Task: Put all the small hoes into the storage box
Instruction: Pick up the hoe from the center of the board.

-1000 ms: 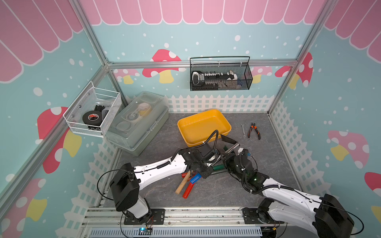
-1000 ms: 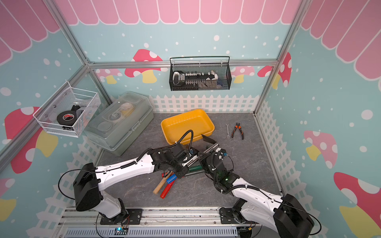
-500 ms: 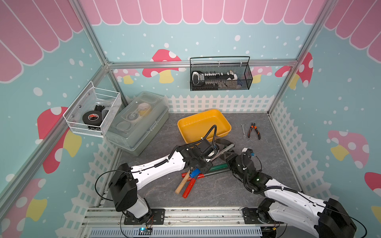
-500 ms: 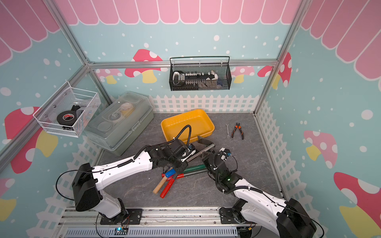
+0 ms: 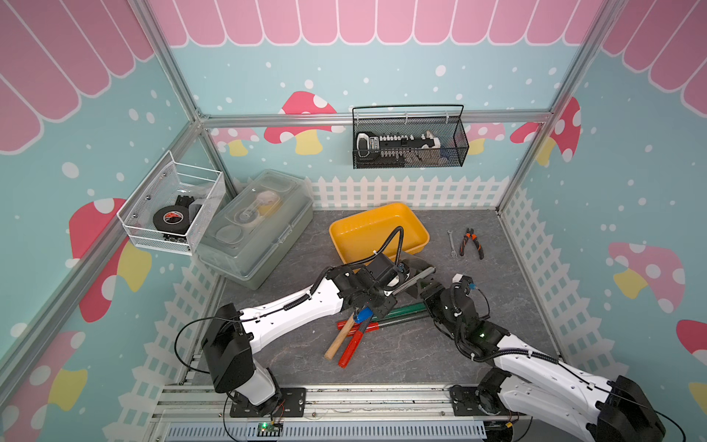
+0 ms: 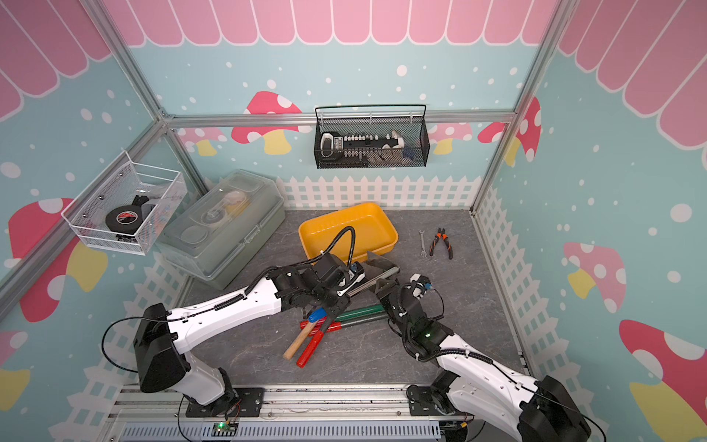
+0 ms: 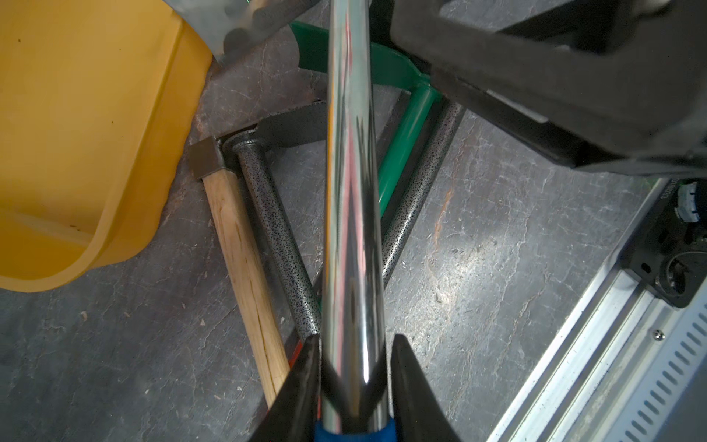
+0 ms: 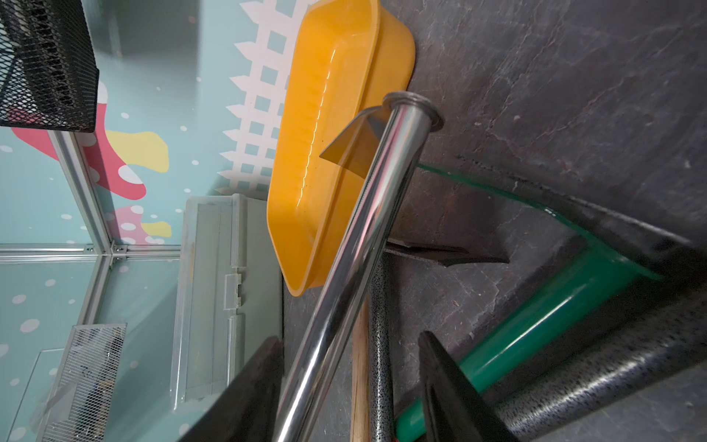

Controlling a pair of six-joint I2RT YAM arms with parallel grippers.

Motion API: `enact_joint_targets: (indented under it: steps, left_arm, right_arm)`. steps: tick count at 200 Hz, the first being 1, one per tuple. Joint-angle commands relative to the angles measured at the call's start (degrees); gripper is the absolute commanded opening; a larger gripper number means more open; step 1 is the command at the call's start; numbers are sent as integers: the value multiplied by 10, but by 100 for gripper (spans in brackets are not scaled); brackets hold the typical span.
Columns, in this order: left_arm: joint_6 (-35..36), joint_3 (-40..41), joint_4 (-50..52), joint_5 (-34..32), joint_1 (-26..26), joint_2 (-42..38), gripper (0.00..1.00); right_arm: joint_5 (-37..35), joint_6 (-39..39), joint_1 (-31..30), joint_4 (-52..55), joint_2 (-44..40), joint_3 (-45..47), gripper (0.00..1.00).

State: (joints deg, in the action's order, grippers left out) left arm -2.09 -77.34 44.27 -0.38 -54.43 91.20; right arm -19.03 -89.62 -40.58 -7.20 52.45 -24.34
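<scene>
Fingers (image 7: 298,382) of the left gripper (image 7: 354,340) are clamped tight on the chrome shaft of the small hoe (image 7: 352,191), just above its blue grip. The right gripper (image 8: 349,338) has its two fingers (image 8: 451,390) spread partway on either side of the same shaft. One lies close against it, the other stands clear, so it is not pinched there.

In both top views the hoe hangs off the floor between the two arms. Its blade end is just beside the near wall of the yellow storage box (image 5: 363,235), outside it; whether they touch cannot be told.

By count: several hoes and one storage box. In the pile beneath are one wooden-handled hammer (image 7: 245,248), two speckled grey shafts (image 7: 275,237), one green shaft (image 7: 405,141) and three red handles (image 5: 354,346). Off to the side lie one pair of pliers (image 5: 471,243) and one small wrench (image 5: 451,243). Also present: one grey lidded box (image 5: 260,225) and two wire baskets (image 5: 453,143) on the walls
</scene>
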Motion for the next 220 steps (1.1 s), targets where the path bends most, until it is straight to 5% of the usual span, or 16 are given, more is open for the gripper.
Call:
enact_joint_targets:
  steps: [1,145,220]
  left_arm:
    - [22,-26,-15,1,0,-22,0]
    - [33,-84,-7,4,16,-22,0]
    - [73,-135,-5,21,65,21,0]
  right_arm:
    - [-27,8,2,36,-25,1,63]
    - [-91,81,10,166,-115,-15,83]
    - [-67,198,33,224,-119,-58,97]
